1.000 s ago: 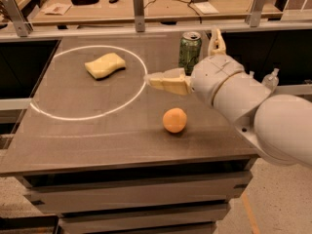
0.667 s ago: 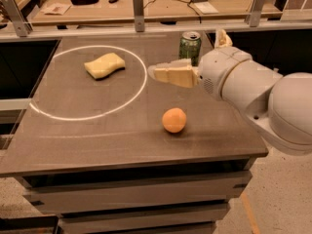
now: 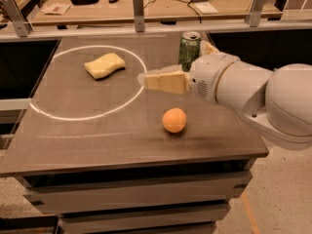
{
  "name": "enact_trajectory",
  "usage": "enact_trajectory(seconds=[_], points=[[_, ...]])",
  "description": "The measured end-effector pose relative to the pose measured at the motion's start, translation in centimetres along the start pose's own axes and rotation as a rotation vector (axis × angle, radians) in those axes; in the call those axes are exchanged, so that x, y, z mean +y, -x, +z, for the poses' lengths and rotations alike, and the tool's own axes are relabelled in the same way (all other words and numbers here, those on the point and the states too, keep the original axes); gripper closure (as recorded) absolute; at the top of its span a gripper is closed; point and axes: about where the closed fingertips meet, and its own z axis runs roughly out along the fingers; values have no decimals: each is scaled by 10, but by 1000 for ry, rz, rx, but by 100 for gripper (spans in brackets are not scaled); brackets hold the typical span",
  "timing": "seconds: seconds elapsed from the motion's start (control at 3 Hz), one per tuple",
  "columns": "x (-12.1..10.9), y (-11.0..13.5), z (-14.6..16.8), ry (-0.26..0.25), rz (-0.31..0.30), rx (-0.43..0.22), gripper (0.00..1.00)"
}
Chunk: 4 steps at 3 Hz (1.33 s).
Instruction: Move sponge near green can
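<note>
Table: dark grey-brown flat tabletop (image 3: 97, 135) on a stacked base of drawers; carries everything below.

Rear bench: light wooden worktop (image 3: 161, 11) behind the table, beyond a metal rail with upright posts; strewn with cables and small items too unclear to name.

Arm: bulky white, rounded robot arm (image 3: 253, 96); reaches in from the right edge and hangs above the right half of the table.

Ring: thin white painted circle (image 3: 126, 101) on the left half of the tabletop.

Gripper: two-finger claw with pale yellow blocky fingers (image 3: 175, 67) at the arm's left end; hovers above the table just right of the ring's edge, in front of the can and well apart from the sponge. Spread apart, one finger (image 3: 163, 81) pointing left, the other only a small tip showing behind the wrist; holds nothing.

Sponge: pale yellow foam block with a wavy, pinched outline (image 3: 104, 65); lies flat inside the ring, in its upper part, untouched and well left of the can.

Can: small upright green drinks can with a silver pull-tab top (image 3: 189, 50); stands near the table's back edge, outside the ring to its right, partly hidden low down by the gripper.

Fruit: round orange fruit (image 3: 174, 120); rests on the table below the gripper, nearer the front, outside the ring.
</note>
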Motion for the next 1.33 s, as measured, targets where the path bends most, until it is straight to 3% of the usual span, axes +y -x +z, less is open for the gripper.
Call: enact_trajectory(seconds=[0.67,1.33], points=[[39,-39,2,3,-13,60,0],[56,-54,16,7,-30,77,0]])
